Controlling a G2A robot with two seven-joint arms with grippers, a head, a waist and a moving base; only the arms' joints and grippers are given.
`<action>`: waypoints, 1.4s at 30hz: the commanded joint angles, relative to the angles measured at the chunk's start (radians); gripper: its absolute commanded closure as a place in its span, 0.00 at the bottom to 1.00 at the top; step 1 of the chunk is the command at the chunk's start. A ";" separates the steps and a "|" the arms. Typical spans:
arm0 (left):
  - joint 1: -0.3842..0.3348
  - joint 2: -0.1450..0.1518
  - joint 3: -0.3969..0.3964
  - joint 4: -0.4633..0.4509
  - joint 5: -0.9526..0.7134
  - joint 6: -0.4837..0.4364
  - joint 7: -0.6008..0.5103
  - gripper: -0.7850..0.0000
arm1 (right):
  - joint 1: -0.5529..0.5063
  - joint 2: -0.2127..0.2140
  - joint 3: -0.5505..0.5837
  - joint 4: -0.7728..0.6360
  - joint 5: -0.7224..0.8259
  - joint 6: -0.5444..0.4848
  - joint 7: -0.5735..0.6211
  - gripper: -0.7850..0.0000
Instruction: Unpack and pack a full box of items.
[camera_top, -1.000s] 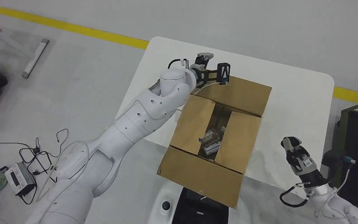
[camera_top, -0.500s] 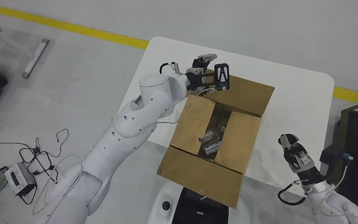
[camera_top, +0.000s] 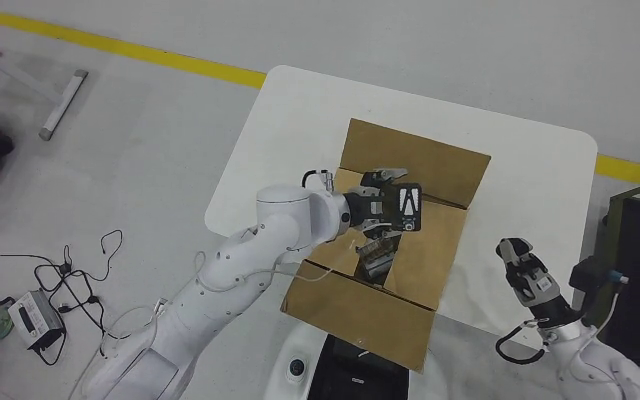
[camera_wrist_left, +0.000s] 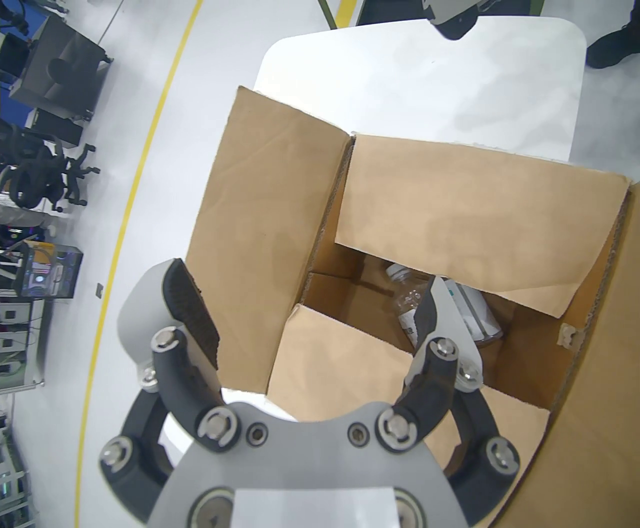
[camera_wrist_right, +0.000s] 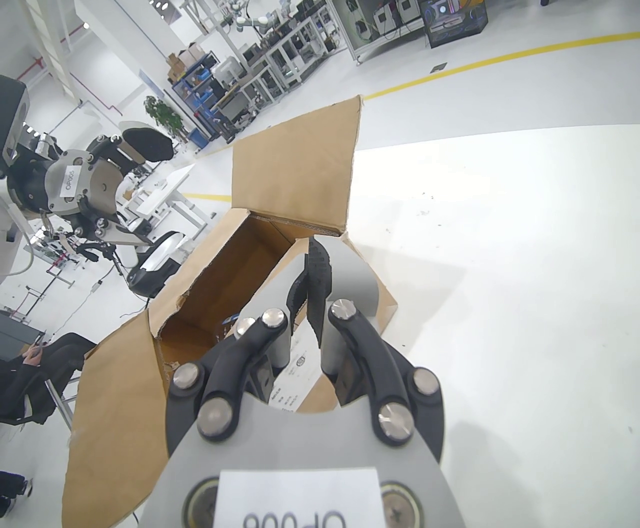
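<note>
An open cardboard box (camera_top: 430, 165) stands on the white table (camera_top: 290, 130) with its flaps spread. My left gripper (camera_top: 380, 200) hangs open over the box's opening, nothing between its fingers (camera_wrist_left: 190, 305). Below it, inside the box (camera_wrist_left: 260, 200), lie a clear jar (camera_wrist_left: 407, 300) and a white package (camera_wrist_left: 475, 310); the items (camera_top: 378, 250) show through the gap between the flaps. My right gripper (camera_top: 517, 252) is shut and empty, off the box's right side near the table's front edge. Its wrist view looks at the box (camera_wrist_right: 295, 170), with the left gripper (camera_wrist_right: 100, 200) beyond.
Bare table surface lies left of the box and at the far right corner (camera_top: 560, 180). A dark cabinet (camera_top: 625, 230) stands past the table's right edge. Cables and a small device (camera_top: 40, 310) lie on the floor at the left.
My left gripper has swung from above the box's far flap toward me and now hangs over the opening. The right gripper has barely moved.
</note>
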 joint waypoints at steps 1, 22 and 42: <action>-0.001 0.000 0.000 0.000 0.002 0.000 0.000 0.00 | 0.002 0.000 0.000 0.001 -0.007 0.000 0.006 0.96; 0.109 -0.011 0.066 -0.059 -0.041 0.176 -0.193 0.00 | -0.029 -0.005 0.028 -0.013 -0.028 0.013 -0.027 1.00; 0.134 -0.019 0.098 -0.061 -0.043 0.246 -0.325 0.00 | -0.012 -0.010 0.011 0.014 -0.025 -0.013 -0.034 1.00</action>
